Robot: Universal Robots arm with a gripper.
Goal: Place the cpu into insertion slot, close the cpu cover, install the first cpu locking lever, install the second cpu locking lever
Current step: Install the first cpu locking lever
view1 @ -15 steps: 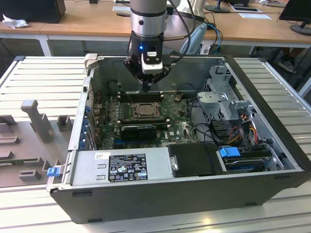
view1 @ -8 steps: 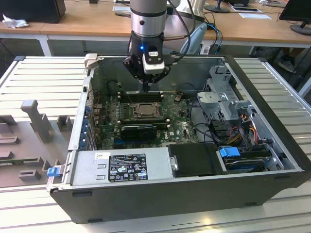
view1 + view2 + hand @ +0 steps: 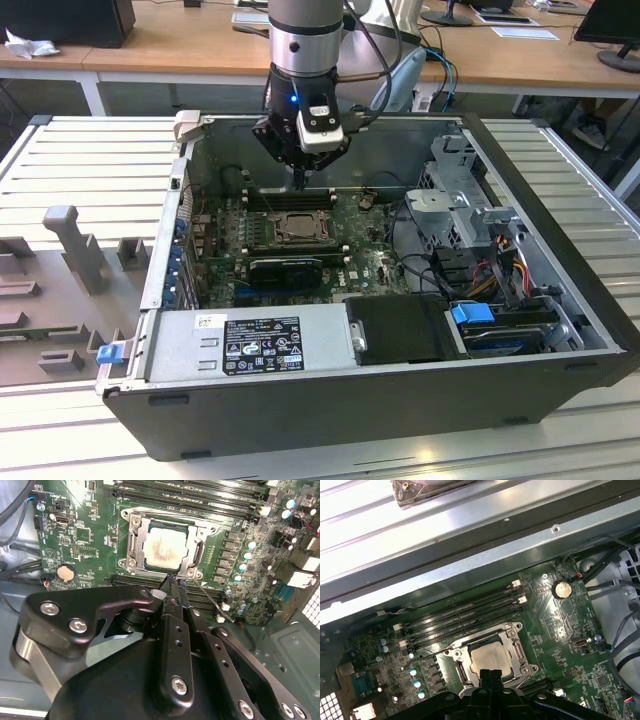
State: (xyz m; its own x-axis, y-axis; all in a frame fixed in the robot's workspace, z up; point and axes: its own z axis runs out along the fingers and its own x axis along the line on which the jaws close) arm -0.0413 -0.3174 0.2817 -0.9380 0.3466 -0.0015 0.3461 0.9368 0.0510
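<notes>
Claw (image 3: 173, 584) narrow, nothing visibly held; cover (image 3: 138, 540) just ahead, shut over cpu (image 3: 165, 547); lever (image 3: 212, 602) beside tips, apparently its concern.

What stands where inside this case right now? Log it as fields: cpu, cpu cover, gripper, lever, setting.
cpu: seated in the socket on the motherboard, pale top showing
cpu cover: lying flat, its open centre framing the cpu
gripper: shut, tips down at one edge of the socket; contact unclear
wire lever: angles away from the socket corner beside the tips; latched or not, cannot tell
setting: open computer case on a slatted table
</notes>
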